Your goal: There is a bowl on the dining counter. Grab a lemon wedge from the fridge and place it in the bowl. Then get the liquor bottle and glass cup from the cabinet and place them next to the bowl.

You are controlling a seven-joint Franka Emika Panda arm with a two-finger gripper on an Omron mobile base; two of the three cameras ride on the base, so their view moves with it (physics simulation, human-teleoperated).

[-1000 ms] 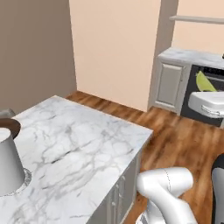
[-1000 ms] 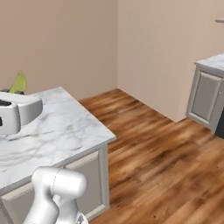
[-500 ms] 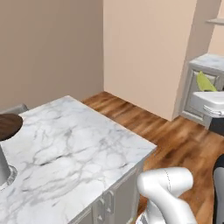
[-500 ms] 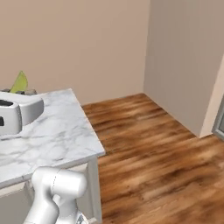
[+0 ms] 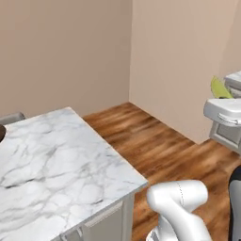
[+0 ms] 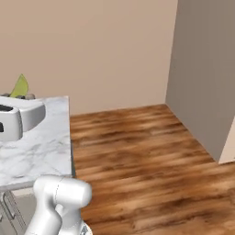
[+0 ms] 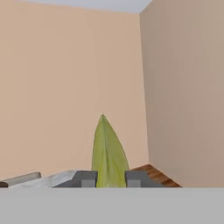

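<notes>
**A:** One thing is held: the lemon wedge (image 7: 108, 151), yellow-green, stands point-up between the two dark fingertips (image 7: 85, 179) in the hand view. The gripper (image 7: 110, 179) is closed narrowly on its lower end.

**B:** Does the wedge show from the base cameras?

**A:** Yes. In the left base view it pokes up above the white hand at the right edge (image 5: 217, 87); in the right base view it rises above the hand at the left edge (image 6: 19, 86), over the dining counter (image 6: 41, 142).

**B:** What differs from a second ago?

**A:** Both base pictures have shifted as a whole, so the camera has turned with the base. A second ago the left base view had a grey container and the dark bowl on the marble at its left, and cabinets with an oven at the right. Now that view has bare beige walls meeting in a corner, wood floor, and the counter's marble corner (image 5: 61, 155). Just a dark sliver at the far left edge (image 5: 1, 132) may be the bowl; I cannot tell for sure.

**B:** And the wedge against the hand?

**A:** It sits in the same place above the hand as before, upright, tip up.

**B:** Anything else near the counter?

**A:** A grey stool top (image 5: 10, 118) shows just past the counter's far edge.
</notes>
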